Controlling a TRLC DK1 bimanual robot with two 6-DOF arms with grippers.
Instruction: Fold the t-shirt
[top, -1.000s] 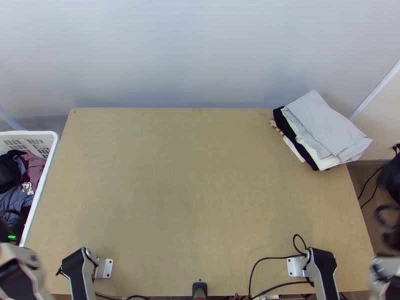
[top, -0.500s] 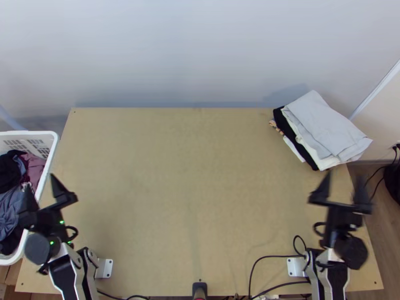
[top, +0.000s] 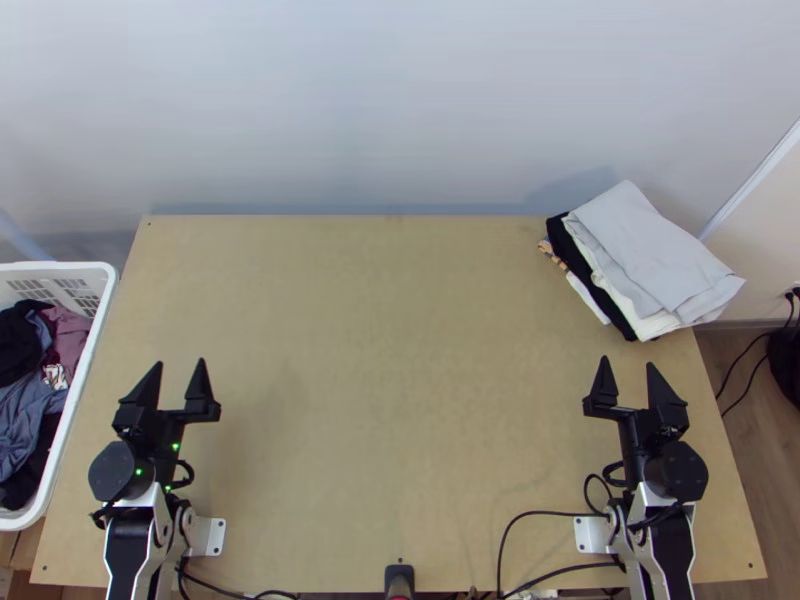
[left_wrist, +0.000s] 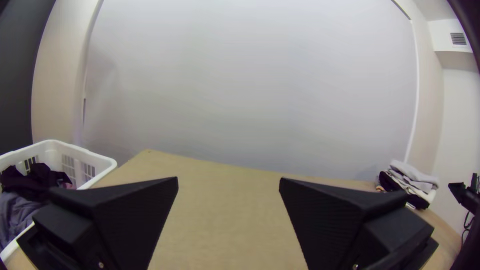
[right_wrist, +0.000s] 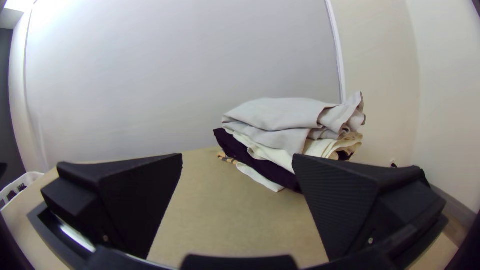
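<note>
Left gripper (top: 179, 363), right gripper (top: 627, 362): both spread, holding nothing. T-shirt: can't single out; probably among clothes (top: 38, 405) in basket (top: 92, 350). I judge pre-pick stage. Next: left gripper into basket, pinch shirt, spread on table (top: 400, 350).

White basket (top: 84, 385) cut off by top view's left edge, clothes (top: 25, 430) inside overlapping. Grey cloth (top: 650, 250) hides most of lower folded layers (top: 597, 285).
</note>
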